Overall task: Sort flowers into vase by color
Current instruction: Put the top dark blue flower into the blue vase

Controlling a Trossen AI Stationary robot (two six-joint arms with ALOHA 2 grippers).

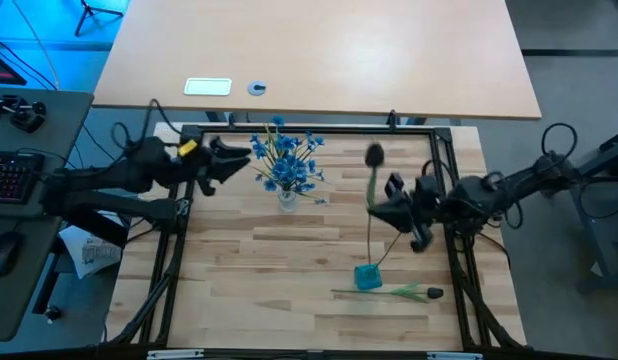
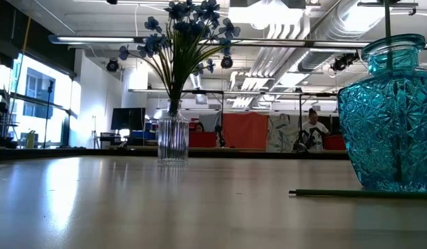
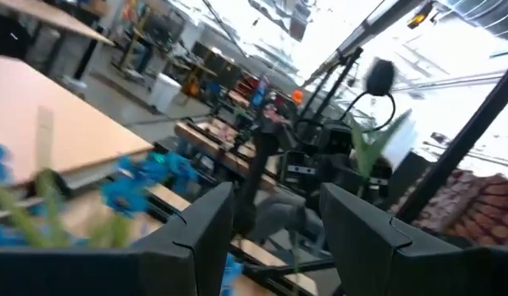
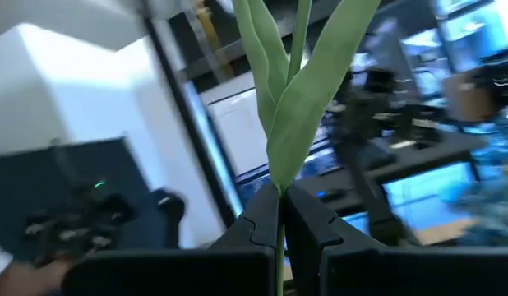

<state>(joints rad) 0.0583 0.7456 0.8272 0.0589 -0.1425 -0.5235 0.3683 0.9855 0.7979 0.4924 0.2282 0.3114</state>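
Observation:
A clear glass vase point(image 2: 172, 142) near the table's far side holds a bunch of blue flowers point(image 1: 286, 160). My left gripper point(image 1: 245, 160) hovers open just left of it, with nothing between its fingers point(image 3: 206, 230). A teal glass vase point(image 1: 368, 277) stands near the front right. My right gripper point(image 1: 379, 209) is raised above the table behind the teal vase, shut on a dark-budded flower point(image 1: 374, 155). Another dark-budded flower point(image 1: 389, 292) lies flat on the table beside the teal vase. My right gripper pinches the flower's green stalk point(image 4: 279, 193) between its two fingers, just below the leaves. The fingers come about level from the table's right side and lie across the stalk. The flower stands nearly upright, bud up. Its lower stalk point(image 2: 387, 21) hangs free above the table.
A black frame point(image 1: 319, 128) borders the wooden table. Behind it is a second tabletop point(image 1: 319, 60) with a white card point(image 1: 208, 87). A keyboard point(image 1: 9, 175) and mouse sit off the left side. Open wood lies between the two vases.

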